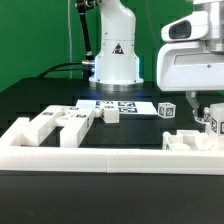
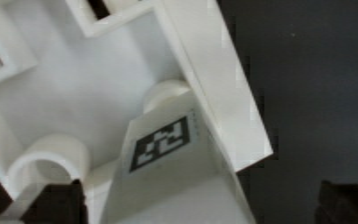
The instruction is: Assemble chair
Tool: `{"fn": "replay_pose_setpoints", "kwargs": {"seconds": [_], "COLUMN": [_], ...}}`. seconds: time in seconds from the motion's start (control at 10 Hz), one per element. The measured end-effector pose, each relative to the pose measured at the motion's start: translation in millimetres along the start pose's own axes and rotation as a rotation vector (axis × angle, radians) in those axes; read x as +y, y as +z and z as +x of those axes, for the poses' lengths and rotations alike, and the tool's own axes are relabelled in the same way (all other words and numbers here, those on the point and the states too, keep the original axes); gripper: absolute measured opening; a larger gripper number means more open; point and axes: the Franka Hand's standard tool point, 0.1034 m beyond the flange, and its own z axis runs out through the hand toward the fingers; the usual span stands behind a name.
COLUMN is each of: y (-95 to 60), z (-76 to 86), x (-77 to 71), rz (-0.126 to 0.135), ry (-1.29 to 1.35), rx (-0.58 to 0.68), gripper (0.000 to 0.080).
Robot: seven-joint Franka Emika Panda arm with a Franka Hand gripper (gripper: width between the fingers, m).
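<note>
Currently, in the exterior view, the arm's base [image 1: 115,55] stands at the far side of the black table [image 1: 130,135], behind the marker board [image 1: 122,104] and in front of a green backdrop [image 1: 30,40]. The gripper [image 1: 203,112] hangs low at the exterior view's right, under the bulky white wrist housing [image 1: 195,60]. Directly below it lies a white chair part [image 1: 192,141], just behind the white fence [image 1: 100,158] that runs along the near edge of the table. Contact between fingers and part cannot be judged from this angle.

At the exterior view's left, a cluster of loose chair parts [image 1: 55,125] lies flat on the table, well apart from the gripper. A small white block [image 1: 110,115] sits just in front of the marker board. A tagged cube [image 1: 167,109] stands near the board's end, on the exterior view's right.

Next, the wrist view. The chair part [image 2: 176,90] fills most of the picture and lies diagonally across the black table surface. It is a flat white panel with slotted cut-outs at one end and a rounded recess at the other. A black-and-white marker tag [image 2: 158,142] sits on a separate white part standing up from the panel, near the recess.

The gripper [image 2: 202,203] shows two dark fingertips [image 2: 51,203]. One fingertip overlaps the panel beside the recess. The other stands over bare table, clear of the panel's long edge. The jaws are spread wide, with the upright tagged part between them, and nothing is clamped.
</note>
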Motion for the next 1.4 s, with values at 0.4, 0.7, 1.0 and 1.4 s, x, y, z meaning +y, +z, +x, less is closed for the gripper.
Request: {"fn": "replay_pose_setpoints", "kwargs": {"seconds": [0.4, 0.7, 1.0, 1.4], "y": [0.5, 1.3, 1.5, 1.8], "z": [1.7, 1.4, 1.4, 2.1], "x": [4.0, 4.3, 4.4, 6.0], "rz": [-0.005, -0.006, -0.005, -0.006], "ry": [-0.263, -0.267, -0.236, 0.091], "rx": [0.0, -0.002, -0.002, -0.001], "gripper": [0.0648, 0.04, 0.0289, 0.0289]}}
